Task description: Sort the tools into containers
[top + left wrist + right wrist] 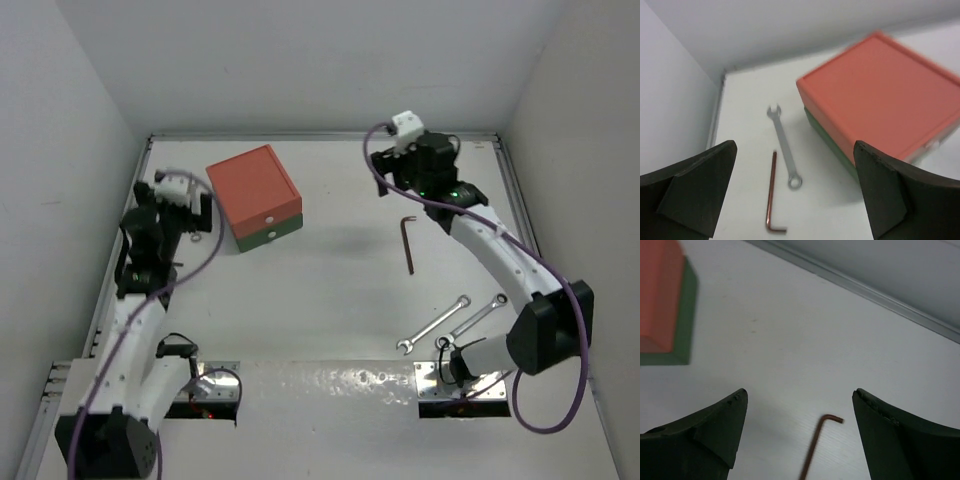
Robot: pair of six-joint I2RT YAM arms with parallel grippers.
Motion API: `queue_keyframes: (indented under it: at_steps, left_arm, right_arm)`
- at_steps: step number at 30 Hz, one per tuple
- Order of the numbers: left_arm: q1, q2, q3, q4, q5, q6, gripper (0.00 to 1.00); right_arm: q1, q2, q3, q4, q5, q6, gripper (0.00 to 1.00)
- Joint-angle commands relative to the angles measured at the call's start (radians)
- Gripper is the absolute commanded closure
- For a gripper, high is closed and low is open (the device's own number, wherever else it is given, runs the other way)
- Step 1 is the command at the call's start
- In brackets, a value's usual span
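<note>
The box (255,195) has an orange-red upper drawer (885,90) and a dark green lower drawer (827,137), both shut, with white knobs facing front. My left gripper (190,212) is open and empty left of the box. In the left wrist view (797,200) a silver wrench (784,146) and a reddish-brown hex key (771,195) lie between its fingers, beside the box. My right gripper (400,175) is open and empty above the bent end of another hex key (409,243), which also shows in the right wrist view (817,445). Two more wrenches (432,326) (478,318) lie front right.
White walls close the table on the left, back and right, with a metal rail (865,287) along the back edge. Purple cables (545,270) run along both arms. The arm bases stand on metal plates (460,385) at the near edge.
</note>
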Motion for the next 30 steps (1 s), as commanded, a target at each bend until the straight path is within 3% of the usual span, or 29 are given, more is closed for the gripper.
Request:
queue_keyframes:
  at_steps: [1,2,3,5,6,7,8,10,13,14,17,23,30]
  left_arm:
    - [0.012,0.255,0.377,-0.388,0.091,0.122,0.00]
    - [0.017,0.412,0.476,-0.556,0.217,0.200,0.00]
    - [0.017,0.493,0.668,-0.645,0.287,0.252,0.00]
    - [0.017,0.748,0.869,-0.816,0.415,0.318,0.00]
    - [0.017,0.824,1.058,-0.950,0.441,0.310,0.09]
    - [0.017,0.901,1.140,-1.005,0.461,0.256,0.34]
    - [0.015,1.029,1.220,-1.051,0.494,0.236,0.49]
    - [0.012,1.113,1.357,-1.102,0.502,0.152,0.64]
    - [-0.012,1.126,1.310,-0.921,0.423,0.064,0.63]
    - [-0.023,1.092,1.258,-0.801,0.368,0.055,0.62]
    - [-0.072,1.046,1.198,-0.638,0.291,0.035,0.58]
    - [-0.130,1.053,1.109,-0.530,0.185,0.000,0.58]
    - [-0.133,1.049,0.983,-0.430,0.123,-0.019,0.61]
  right_arm:
    - [0.132,0.076,0.113,-0.201,0.028,0.049,0.16]
    - [0.172,0.111,0.154,-0.192,0.008,0.121,0.15]
    - [0.195,0.132,0.177,-0.190,0.004,0.141,0.15]
    - [0.264,0.196,0.243,-0.202,0.017,0.153,0.16]
    - [0.287,0.218,0.266,-0.211,0.032,0.153,0.18]
    - [0.309,0.238,0.306,-0.217,0.040,0.160,0.20]
    - [0.341,0.273,0.323,-0.227,0.038,0.169,0.21]
    - [0.381,0.303,0.360,-0.224,0.034,0.225,0.26]
    - [0.416,0.353,0.371,-0.190,0.000,0.317,0.33]
    - [0.447,0.373,0.365,-0.147,-0.012,0.324,0.34]
    - [0.525,0.410,0.354,-0.090,0.009,0.310,0.35]
    - [0.590,0.490,0.346,-0.003,0.118,0.344,0.26]
    - [0.613,0.599,0.425,0.014,0.201,0.334,0.37]
